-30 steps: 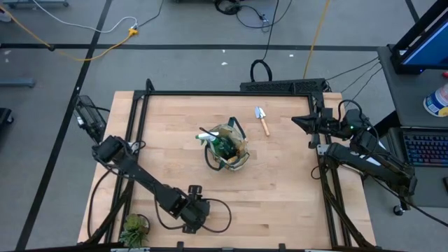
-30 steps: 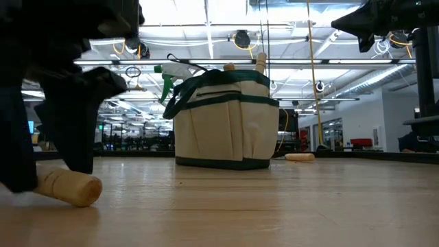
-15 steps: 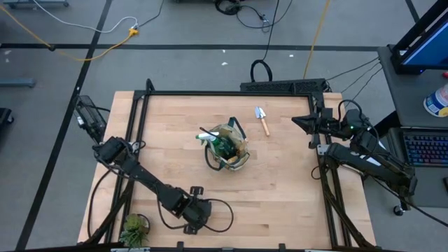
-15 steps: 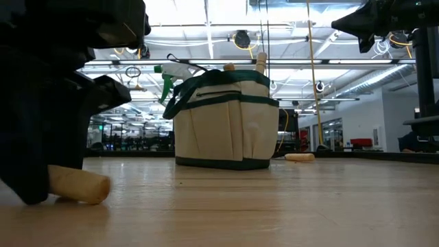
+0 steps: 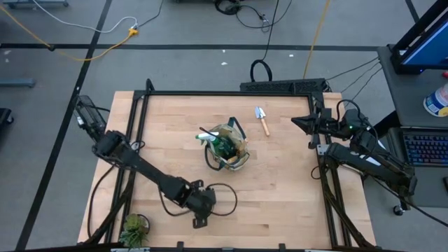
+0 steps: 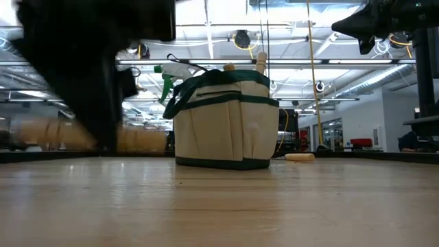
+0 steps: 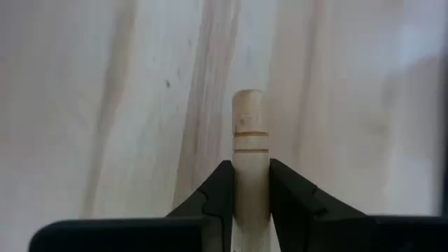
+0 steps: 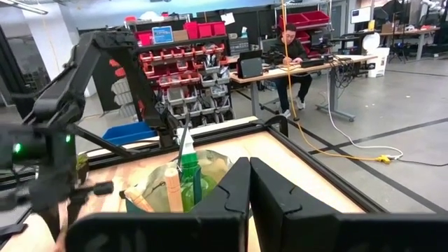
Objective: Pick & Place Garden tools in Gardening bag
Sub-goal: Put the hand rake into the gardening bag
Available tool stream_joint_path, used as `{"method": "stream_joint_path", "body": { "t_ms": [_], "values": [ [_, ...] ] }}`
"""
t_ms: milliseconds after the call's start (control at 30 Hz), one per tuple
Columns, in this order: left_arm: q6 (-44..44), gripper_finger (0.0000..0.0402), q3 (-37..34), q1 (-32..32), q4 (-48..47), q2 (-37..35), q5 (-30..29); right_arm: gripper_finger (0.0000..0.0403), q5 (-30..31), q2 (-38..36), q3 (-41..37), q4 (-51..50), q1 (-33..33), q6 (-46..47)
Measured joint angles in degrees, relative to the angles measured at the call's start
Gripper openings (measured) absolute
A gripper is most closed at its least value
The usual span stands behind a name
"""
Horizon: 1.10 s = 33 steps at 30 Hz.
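My left gripper [image 5: 201, 203] hangs over the table's near middle, shut on a wooden-handled garden tool [image 7: 249, 133] whose metal end is hidden. In the low view the handle [image 6: 140, 139] shows blurred above the tabletop. The beige gardening bag [image 5: 227, 148] stands at the table's centre with a green spray bottle [image 8: 189, 171] and wooden handles sticking out of it. A small trowel [image 5: 262, 120] lies flat behind the bag to the right. My right gripper [image 8: 250, 175] waits shut above the table's far right edge. My left gripper pinches the wooden handle [image 7: 250, 155] between its two fingers [image 7: 220, 189], a little back from the rounded free end [image 7: 248, 101]. The fingers come from above and lie across the handle. The tool is lifted clear of the table and lies about level.
A small potted plant [image 5: 133, 227] sits at the table's near left corner. A black frame [image 5: 231, 92] runs along the table's far edge and down both sides. Bare wood lies between my left gripper and the bag. A person sits at a desk [image 8: 290, 49] in the room beyond.
My left gripper has shut on the wooden handle, which lay on the table, and has risen with it. The tool is now lifted clear and has gone a little toward the table's right edge and the bag.
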Motion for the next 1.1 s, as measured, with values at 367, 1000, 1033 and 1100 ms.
{"method": "stream_joint_path", "body": {
  "t_ms": [367, 1000, 1033, 1100],
  "values": [
    [2.7, 0.0067, 0.1, 4.4, 11.0, -12.6, -8.5, 0.0, -0.1, 0.0, 0.0, -0.1, 0.0, 0.0],
    [28.9, 0.0067, 0.1, 11.2, 43.4, -15.6, -29.0, 0.0, -0.1, 0.0, 0.0, -0.8, 0.0, -0.2],
    [30.3, 0.0067, 0.1, 11.8, 44.8, -15.6, -29.1, 0.0, -0.1, 0.0, 0.0, -0.8, 0.0, -0.2],
    [32.7, 0.0067, 0.0, 13.0, 47.1, -15.6, -29.1, 0.0, -0.1, 0.0, 0.0, -0.9, 0.0, -0.2]
  ]
}}
